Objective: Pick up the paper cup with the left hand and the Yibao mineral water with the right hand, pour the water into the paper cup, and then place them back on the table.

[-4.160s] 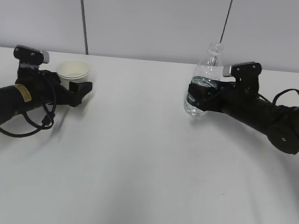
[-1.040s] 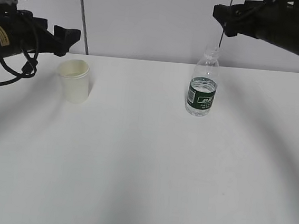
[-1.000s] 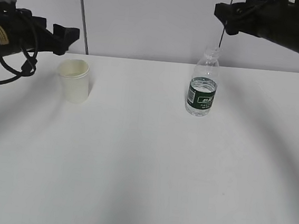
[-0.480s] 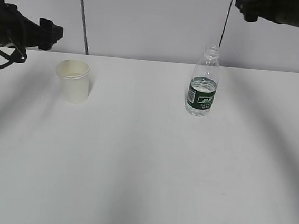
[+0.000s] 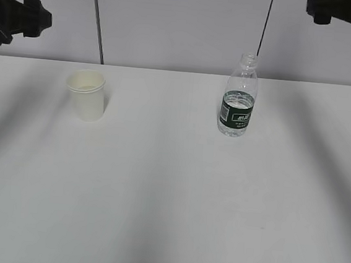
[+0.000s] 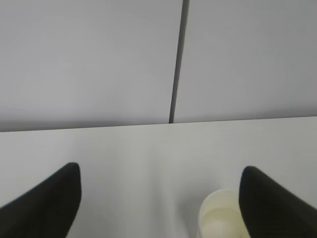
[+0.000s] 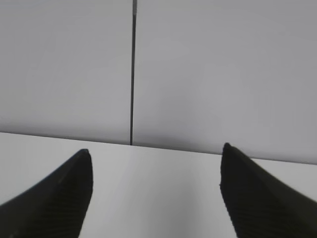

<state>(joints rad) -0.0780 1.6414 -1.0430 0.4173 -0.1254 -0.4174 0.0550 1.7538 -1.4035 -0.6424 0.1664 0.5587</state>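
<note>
The paper cup point(image 5: 86, 94) stood upright on the table point(image 5: 169, 193), below and right of the left hand point(image 5: 34, 17). Both grippers, including the right hand point(image 5: 318, 10), were wide open and empty.

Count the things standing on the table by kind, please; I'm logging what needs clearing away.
Paper cup: 1
Yibao mineral water: 1
Total: 2, both upright on the table and apart from each other, with nothing gripping them.
</note>
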